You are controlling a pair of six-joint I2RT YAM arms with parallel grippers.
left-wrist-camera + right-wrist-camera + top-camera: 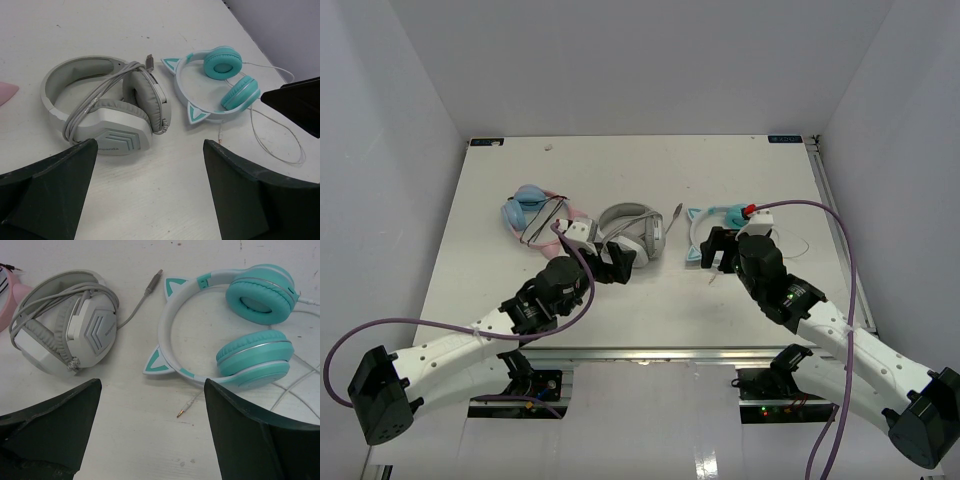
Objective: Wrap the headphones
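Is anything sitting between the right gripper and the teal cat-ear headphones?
Nothing visible. The open right gripper faces the small teal cat-ear headphones, only their own thin whitish cable lying between.

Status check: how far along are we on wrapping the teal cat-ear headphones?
Done: nothing yet. The teal headphones lie flat, their thin cable trails loose and the plug is free. In hand: nothing; the left gripper and right gripper are both open and empty. Left: gather the cable and wind it around them, as on the grey-white headset beside them.
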